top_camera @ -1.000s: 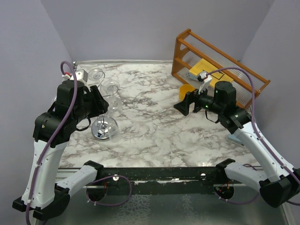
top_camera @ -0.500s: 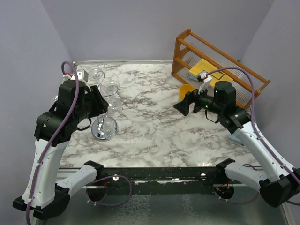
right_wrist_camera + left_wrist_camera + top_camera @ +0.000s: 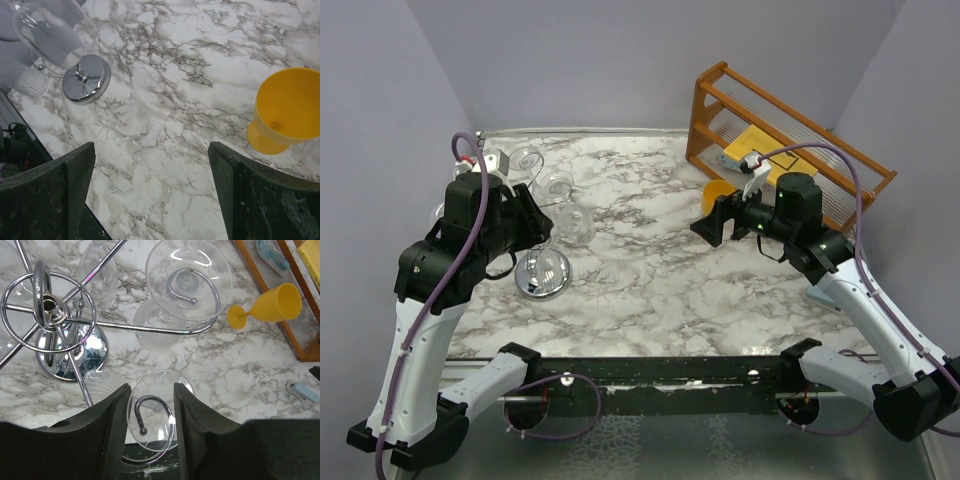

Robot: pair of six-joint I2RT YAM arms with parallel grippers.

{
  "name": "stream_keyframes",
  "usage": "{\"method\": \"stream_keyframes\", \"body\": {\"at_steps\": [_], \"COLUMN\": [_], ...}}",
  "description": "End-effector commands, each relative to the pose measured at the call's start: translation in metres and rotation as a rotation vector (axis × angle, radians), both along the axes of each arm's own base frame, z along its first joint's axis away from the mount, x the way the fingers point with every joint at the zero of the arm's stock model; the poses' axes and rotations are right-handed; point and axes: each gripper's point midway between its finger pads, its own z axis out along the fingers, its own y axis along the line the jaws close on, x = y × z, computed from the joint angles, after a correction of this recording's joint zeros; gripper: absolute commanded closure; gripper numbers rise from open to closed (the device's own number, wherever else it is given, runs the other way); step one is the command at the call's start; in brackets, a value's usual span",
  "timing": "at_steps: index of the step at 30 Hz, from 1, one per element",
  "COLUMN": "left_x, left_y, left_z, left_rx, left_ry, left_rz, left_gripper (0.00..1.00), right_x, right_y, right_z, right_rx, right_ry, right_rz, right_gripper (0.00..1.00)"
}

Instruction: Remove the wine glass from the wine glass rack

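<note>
noting the wine glass [image 3: 159,416] hanging bowl-down, long axis upright, foot caught on a curl of the wine glass rack [image 3: 50,305] over on the left side, sitting squarely between the nearer left gripper [image 3: 151,390] fingers, half-closed with contact unclear, right gripper [image 3: 150,150] hovering spread wide, empty, well apart.

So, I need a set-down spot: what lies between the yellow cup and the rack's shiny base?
Only bare marble tabletop; the right wrist view shows the yellow cup and the base with nothing between.
</note>
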Motion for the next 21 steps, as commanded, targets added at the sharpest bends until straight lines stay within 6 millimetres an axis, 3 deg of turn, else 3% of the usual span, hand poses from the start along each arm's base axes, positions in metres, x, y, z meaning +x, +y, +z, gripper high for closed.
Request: {"method": "stream_keyframes", "body": {"at_steps": [1,21], "left_x": [-0.008,-0.009], "left_y": [-0.004,0.007], "left_z": [-0.006,0.01], "left_rx": [-0.014,-0.066], "left_ry": [0.029,-0.076], "left_rz": [-0.022,0.067], "left_gripper": [0.59,0.78], "right_x": [0.004,0.006], "right_y": [-0.001,0.003], "right_z": [0.004,0.008], "right_rx": [-0.001,0.009], "right_ry": [-0.031,-0.025], "right_rz": [-0.015,-0.002], "right_gripper": [0.06,0.06]}}
